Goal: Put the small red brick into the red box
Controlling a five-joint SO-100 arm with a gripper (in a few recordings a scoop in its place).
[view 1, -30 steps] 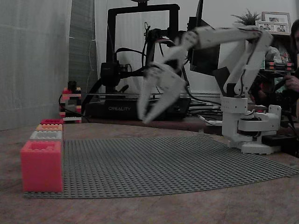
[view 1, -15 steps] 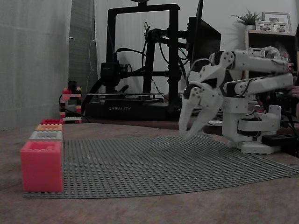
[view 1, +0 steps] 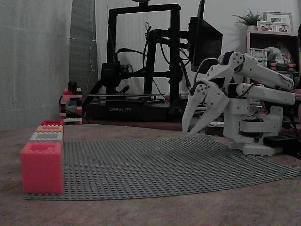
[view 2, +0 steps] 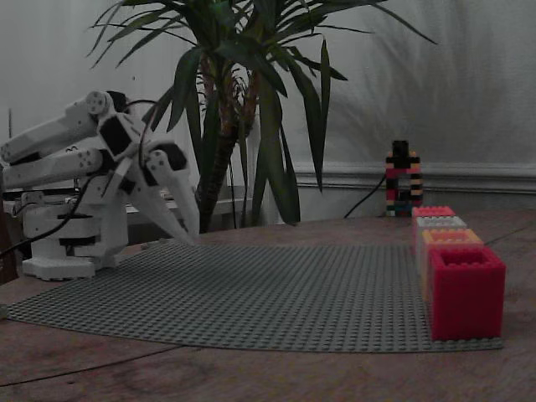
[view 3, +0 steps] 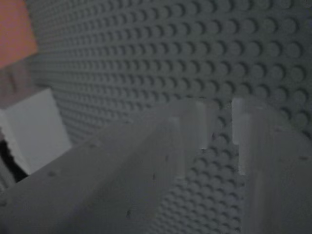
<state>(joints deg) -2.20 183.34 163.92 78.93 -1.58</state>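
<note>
The white arm is seen folded low over its base at the right of a fixed view, with the tool (view 1: 190,132) pointed down at the grey studded baseplate (view 1: 155,165). In the other fixed view the same tool (view 2: 191,237) is found at the left, its tips just above the baseplate (view 2: 268,293). The two fingers are set slightly apart, with a narrow gap between their tips; in the wrist view the tool (view 3: 224,127) is shown with that gap unfilled and only baseplate studs (view 3: 146,58) behind it, so nothing is pinched.

The small red brick cannot be made out in any of the views, so its place cannot be told.

A row of coloured boxes is lined up along one edge of the baseplate, well apart from the tool. The red box (view 1: 42,167) is placed nearest the camera at the left of one fixed view, and the red box (view 2: 466,291) is nearest at the right of the other. Behind it a grey box (view 1: 46,136), an orange box (view 1: 50,128) and another red one are ranged.

A small brick tower (view 1: 71,104) is stood on the tabletop (view 1: 141,212) beyond the row, and a 3D printer (view 1: 141,61) is set behind the baseplate. A potted plant (view 2: 251,100) is seen behind the arm in the other fixed view.
</note>
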